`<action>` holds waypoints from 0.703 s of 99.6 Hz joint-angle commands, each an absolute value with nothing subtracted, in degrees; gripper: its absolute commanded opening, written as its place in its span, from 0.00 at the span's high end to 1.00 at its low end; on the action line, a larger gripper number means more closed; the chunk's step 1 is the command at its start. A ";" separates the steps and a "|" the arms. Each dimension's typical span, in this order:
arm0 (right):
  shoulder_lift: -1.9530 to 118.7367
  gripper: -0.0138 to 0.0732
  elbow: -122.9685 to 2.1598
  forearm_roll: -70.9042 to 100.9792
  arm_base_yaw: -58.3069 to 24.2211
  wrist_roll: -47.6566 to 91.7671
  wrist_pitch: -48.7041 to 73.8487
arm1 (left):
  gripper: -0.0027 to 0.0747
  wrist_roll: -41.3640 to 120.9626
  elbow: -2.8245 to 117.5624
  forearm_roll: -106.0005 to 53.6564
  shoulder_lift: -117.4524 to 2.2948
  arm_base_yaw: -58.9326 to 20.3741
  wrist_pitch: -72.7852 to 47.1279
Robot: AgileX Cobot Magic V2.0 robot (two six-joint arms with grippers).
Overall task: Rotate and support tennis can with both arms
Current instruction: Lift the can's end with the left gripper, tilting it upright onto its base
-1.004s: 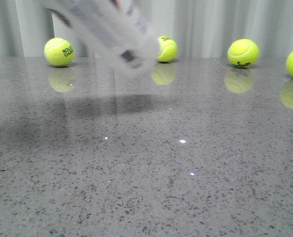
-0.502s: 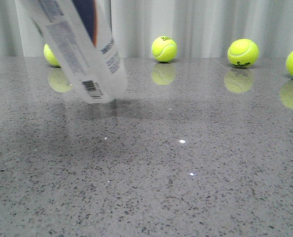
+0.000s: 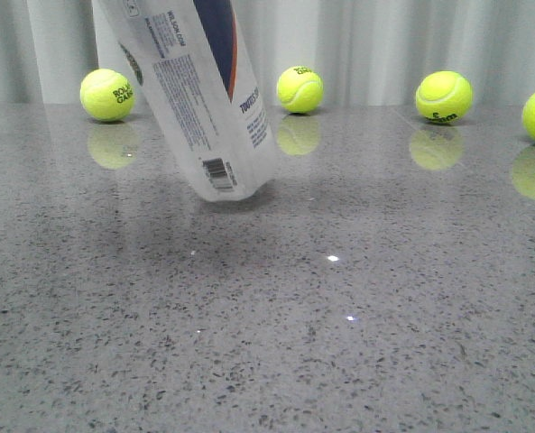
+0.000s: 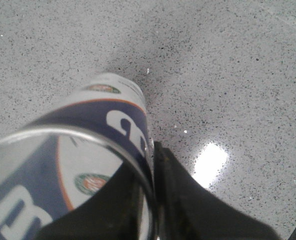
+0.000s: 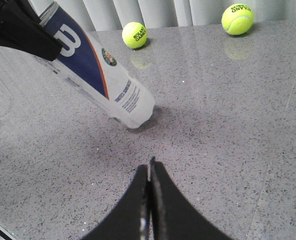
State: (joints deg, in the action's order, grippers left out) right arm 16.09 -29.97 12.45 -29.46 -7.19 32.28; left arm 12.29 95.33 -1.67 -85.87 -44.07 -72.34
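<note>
Tennis can (image 3: 199, 95) is tilted steeply, lower closed end down near the grey speckled table (image 3: 357, 343) and the top leaning off toward the robot's left, out of the front view. Can't tell for sure if the bottom edge is touching the surface or just above it, looks really close either way. Left gripper (image 4: 152, 200) has it by the open metal rim, one black finger inside the mouth and one outside, pinched on the wall. Right gripper (image 5: 149, 200) has its fingers pressed together with nothing between them, sitting low over the table a bit apart from the can's lower end. So I'd say we're mid-rotation, one arm doing all the work, and the support part hasn't started. Next move probably means spreading those right fingers and bringing them in on the lower body of the can so it doesn't swing or slip at the rim. Four yellow tennis balls (image 3: 107, 95) sit along the back, well clear.
</note>
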 commanded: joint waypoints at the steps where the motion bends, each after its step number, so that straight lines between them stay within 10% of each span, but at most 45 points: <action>1: 16.53 0.91 -31.39 12.88 -29.14 -7.13 27.75 | 0.76 11.67 97.28 -2.74 -84.08 -44.21 -73.21; 20: 16.53 0.91 -31.39 12.88 -29.14 -7.13 27.75 | 0.55 11.67 97.28 -2.74 -84.08 -44.21 -72.20; 70: 16.53 0.91 -31.39 12.88 -29.14 -7.13 27.75 | 0.55 11.67 98.22 -14.20 -84.80 -36.67 -61.53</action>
State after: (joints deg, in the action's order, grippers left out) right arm 16.09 -29.97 12.45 -29.46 -7.19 32.28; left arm 12.18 95.76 -9.50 -86.07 -38.02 -66.18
